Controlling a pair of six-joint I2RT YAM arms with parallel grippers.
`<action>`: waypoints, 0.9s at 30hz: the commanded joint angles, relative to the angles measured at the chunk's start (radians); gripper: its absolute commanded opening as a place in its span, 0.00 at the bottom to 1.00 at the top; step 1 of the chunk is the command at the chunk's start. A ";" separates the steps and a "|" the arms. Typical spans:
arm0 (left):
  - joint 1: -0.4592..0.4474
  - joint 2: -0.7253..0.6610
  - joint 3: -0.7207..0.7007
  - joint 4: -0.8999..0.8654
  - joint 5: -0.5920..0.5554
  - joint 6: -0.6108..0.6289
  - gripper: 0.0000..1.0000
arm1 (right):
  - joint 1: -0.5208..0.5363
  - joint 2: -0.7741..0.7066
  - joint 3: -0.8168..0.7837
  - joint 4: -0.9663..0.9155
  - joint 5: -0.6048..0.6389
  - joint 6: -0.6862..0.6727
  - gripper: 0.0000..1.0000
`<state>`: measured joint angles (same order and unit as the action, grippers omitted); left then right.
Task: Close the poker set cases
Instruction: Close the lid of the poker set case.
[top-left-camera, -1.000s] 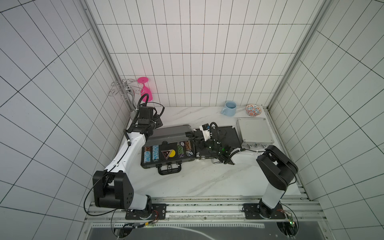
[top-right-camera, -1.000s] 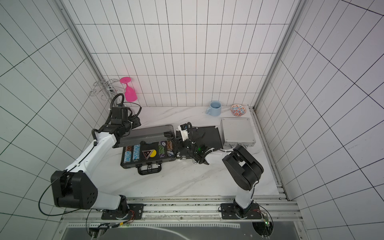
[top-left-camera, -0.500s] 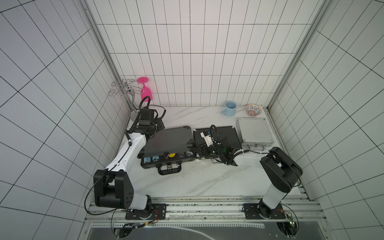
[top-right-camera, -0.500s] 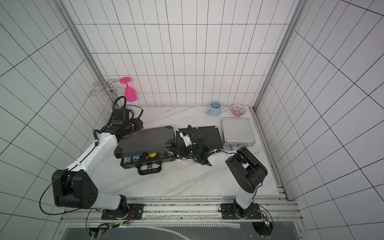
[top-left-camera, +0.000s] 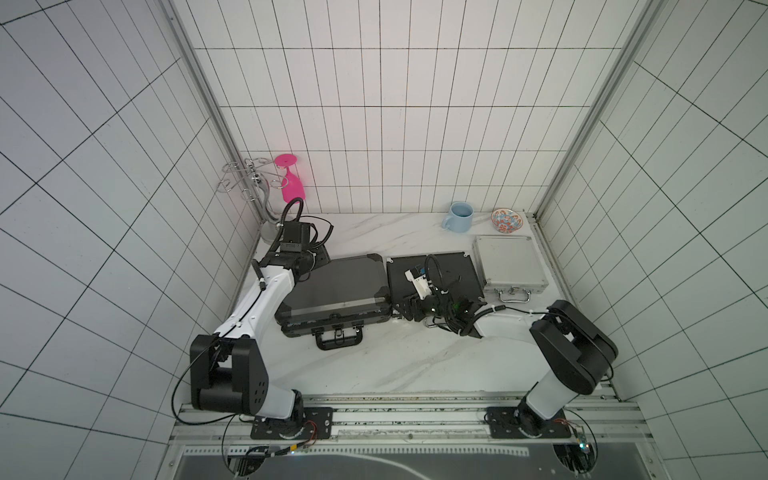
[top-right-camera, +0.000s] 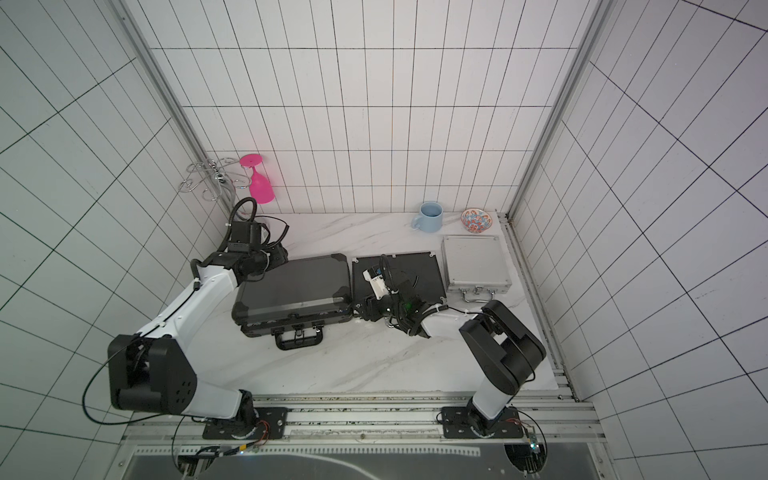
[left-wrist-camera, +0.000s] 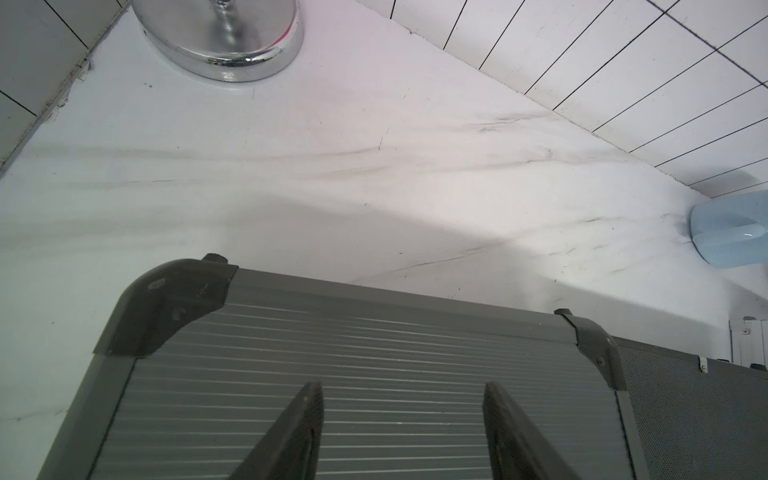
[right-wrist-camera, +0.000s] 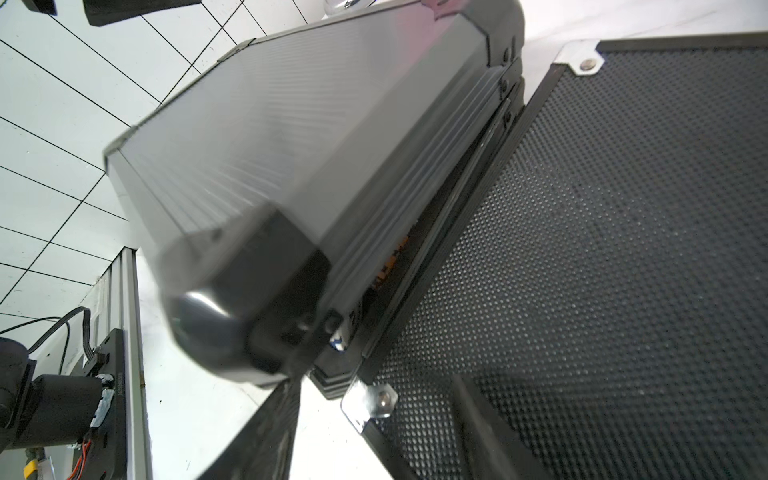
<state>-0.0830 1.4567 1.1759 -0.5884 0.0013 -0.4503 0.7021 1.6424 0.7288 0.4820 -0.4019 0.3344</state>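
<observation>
In both top views the large dark-grey poker set case (top-left-camera: 336, 291) (top-right-camera: 295, 286) lies with its lid lowered. The right wrist view still shows a narrow gap along its side (right-wrist-camera: 415, 232), with chips inside. The medium black case (top-left-camera: 453, 270) and the small silver case (top-left-camera: 509, 262) lie closed to its right. My left gripper (left-wrist-camera: 403, 390) (top-left-camera: 318, 264) hovers open over the ribbed lid (left-wrist-camera: 374, 353) near its back left corner. My right gripper (right-wrist-camera: 374, 419) (top-left-camera: 407, 309) is open and low, astride the medium case's front left corner (right-wrist-camera: 374, 401).
A blue mug (top-left-camera: 459, 216) and a patterned bowl (top-left-camera: 505, 220) stand at the back right by the wall. A chrome rack (top-left-camera: 249, 183) with a hanging pink glass (top-left-camera: 293, 189) fills the back left corner, its base (left-wrist-camera: 224, 37) close behind the large case.
The large case's lid has swung down from raised to almost flat, hiding the chips in the top views. My right gripper has slid toward the table's front and opened wider.
</observation>
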 joint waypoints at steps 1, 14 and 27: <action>-0.013 0.004 -0.012 -0.004 -0.001 -0.010 0.61 | 0.006 -0.053 -0.064 -0.053 -0.001 -0.030 0.61; -0.071 0.019 -0.091 -0.019 -0.054 0.004 0.61 | 0.061 -0.046 0.010 -0.118 0.054 -0.078 0.61; -0.082 -0.038 -0.304 -0.035 -0.128 -0.042 0.56 | 0.108 -0.094 0.159 -0.146 0.088 -0.074 0.60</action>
<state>-0.1677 1.4067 0.9390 -0.5220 -0.1062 -0.4545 0.7952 1.5642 0.7555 0.3477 -0.3206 0.2783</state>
